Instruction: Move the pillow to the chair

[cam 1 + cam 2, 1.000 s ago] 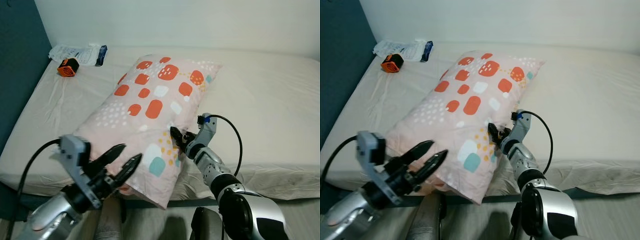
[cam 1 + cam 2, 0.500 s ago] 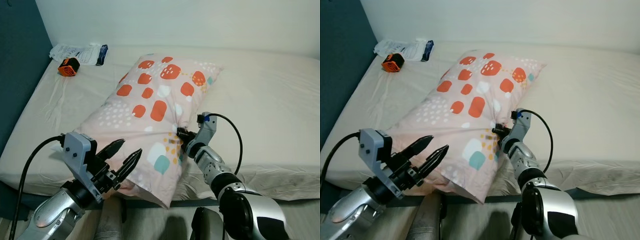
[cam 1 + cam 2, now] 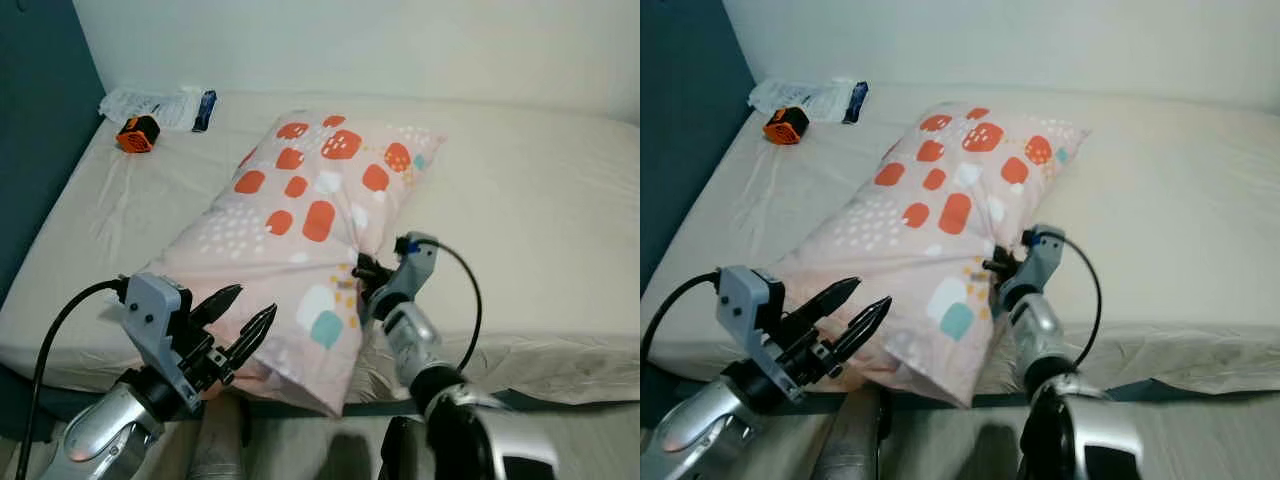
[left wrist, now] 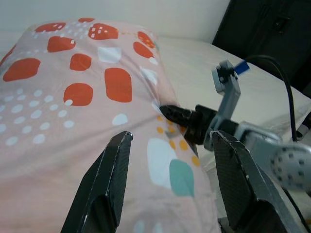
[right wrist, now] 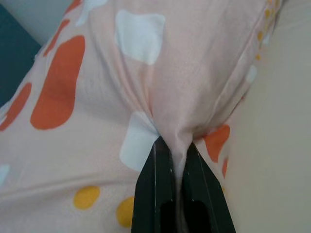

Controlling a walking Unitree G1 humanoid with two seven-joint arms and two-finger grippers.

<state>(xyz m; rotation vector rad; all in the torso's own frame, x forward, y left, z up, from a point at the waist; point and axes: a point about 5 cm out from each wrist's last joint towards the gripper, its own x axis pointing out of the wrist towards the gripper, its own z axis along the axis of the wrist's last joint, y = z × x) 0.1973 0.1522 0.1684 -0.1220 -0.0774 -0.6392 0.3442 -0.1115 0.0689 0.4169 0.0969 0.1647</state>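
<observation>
Bed [image 3: 540, 190] carries the pink spotted pillow [image 3: 300, 215] slanting toward its front edge, where the right gripper [image 3: 362, 272] pinches a fold of the pillow's side and the left gripper [image 3: 240, 322] hovers spread wide at the pillow's near corner, holding nothing.

right tool [image 5: 176, 160] | fingers pinch fabric fold | pillow [image 5: 97, 77] pink, spotted

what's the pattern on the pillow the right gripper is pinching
Pale pink pillow with orange-red, white and teal blotches plus small white and yellow dots; clearest in the left eye view.
</observation>
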